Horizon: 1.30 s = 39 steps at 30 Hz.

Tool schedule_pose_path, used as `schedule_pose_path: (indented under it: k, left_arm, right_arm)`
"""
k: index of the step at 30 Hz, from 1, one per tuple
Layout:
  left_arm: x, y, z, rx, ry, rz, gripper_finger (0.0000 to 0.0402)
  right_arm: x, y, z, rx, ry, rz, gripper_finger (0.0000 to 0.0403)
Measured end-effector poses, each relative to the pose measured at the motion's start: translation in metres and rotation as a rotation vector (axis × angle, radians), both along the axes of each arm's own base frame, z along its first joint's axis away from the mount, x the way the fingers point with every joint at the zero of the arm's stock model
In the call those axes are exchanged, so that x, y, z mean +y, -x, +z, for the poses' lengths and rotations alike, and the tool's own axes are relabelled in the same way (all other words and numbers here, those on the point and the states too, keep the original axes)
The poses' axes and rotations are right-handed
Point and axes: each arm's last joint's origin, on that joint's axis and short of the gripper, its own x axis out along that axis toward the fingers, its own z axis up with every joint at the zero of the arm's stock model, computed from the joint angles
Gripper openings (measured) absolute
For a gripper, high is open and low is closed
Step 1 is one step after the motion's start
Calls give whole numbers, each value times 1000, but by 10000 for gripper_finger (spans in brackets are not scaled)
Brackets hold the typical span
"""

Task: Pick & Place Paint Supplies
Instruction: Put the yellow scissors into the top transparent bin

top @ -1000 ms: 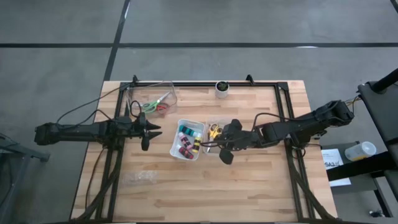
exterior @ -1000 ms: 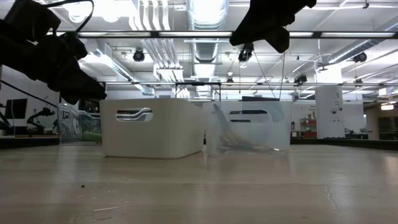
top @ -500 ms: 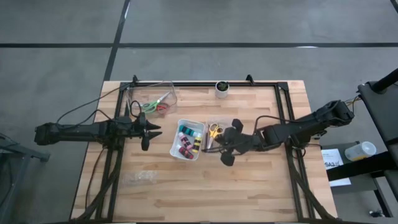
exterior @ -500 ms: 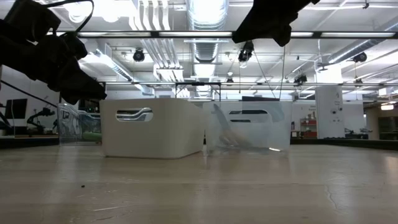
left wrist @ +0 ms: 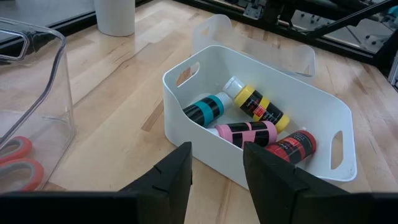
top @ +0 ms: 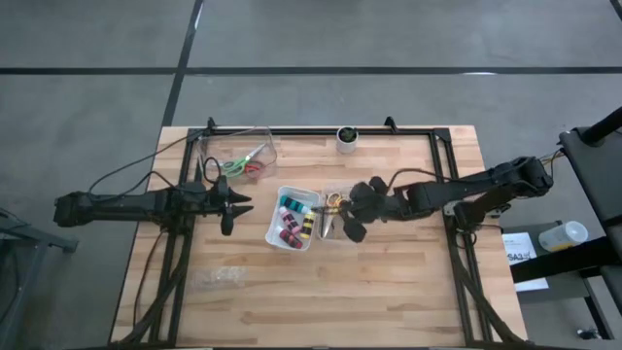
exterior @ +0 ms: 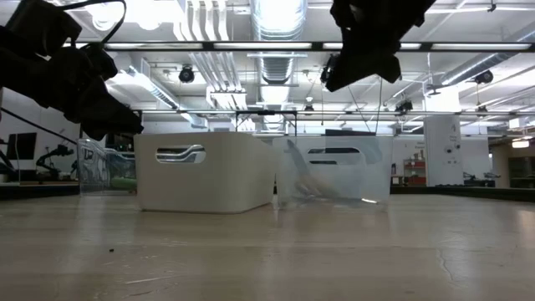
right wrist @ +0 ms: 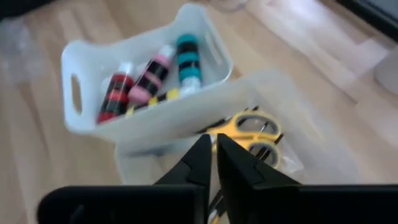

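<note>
1. I take the white bin (top: 294,218) at the table's middle as my landmark. It holds four paint bottles: teal (left wrist: 205,111), yellow-and-black (left wrist: 256,106), pink (left wrist: 245,133) and red (left wrist: 291,145).

2. Touching the white bin on its right-arm side is a clear bin (top: 335,216) with the yellow-handled scissors (right wrist: 252,134) lying inside.

3. My right gripper (top: 352,206) hangs over that clear bin, above the scissors. Its fingers are pressed together with nothing visibly between them, so I read it as closed and empty.

4. I judge the step in hand as a reach down towards the clear bin, still under way; I can't see any brush in the fingers.

5. My left gripper (top: 229,202) waits well off the white bin's other side, fingers partly spread, holding nothing.

6. A second clear tub (top: 240,154), beyond the left gripper from the white bin, holds red-handled scissors (left wrist: 17,163).

7. Next, I think, the right arm must open its fingers over the clear bin.
</note>
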Motion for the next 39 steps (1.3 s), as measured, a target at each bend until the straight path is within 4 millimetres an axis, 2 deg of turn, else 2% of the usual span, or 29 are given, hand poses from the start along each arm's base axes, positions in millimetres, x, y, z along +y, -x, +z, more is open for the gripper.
schedule_pose_path:
  k: [4, 10, 15, 17, 21, 24, 30, 39]
  left_arm:
    - [0, 0, 0, 0, 0, 0, 150]
    - [0, 0, 0, 0, 0, 0, 150]
    - [0, 0, 0, 0, 0, 0, 150]
    - [0, 0, 0, 0, 0, 0, 150]
    - [0, 0, 0, 0, 0, 0, 150]
    - [0, 0, 0, 2, 0, 0, 150]
    - [0, 0, 0, 2, 0, 0, 150]
    - [0, 0, 0, 2, 0, 0, 150]
  right_arm:
    - [-19, -2, 1, 20, -25, -28, 75]
    - [-43, -5, -9, 77, -79, 3, 166]
    - [-59, -7, -16, 95, -127, -36, 201]
    - [-61, -8, -21, 142, -109, 28, 204]
    - [-54, -10, -30, 248, 47, 303, 205]
    - [-49, -14, -38, 281, 151, 427, 205]
    - [-39, -19, -59, 303, 311, 456, 205]
    - [1, -6, -88, 298, 658, 506, 206]
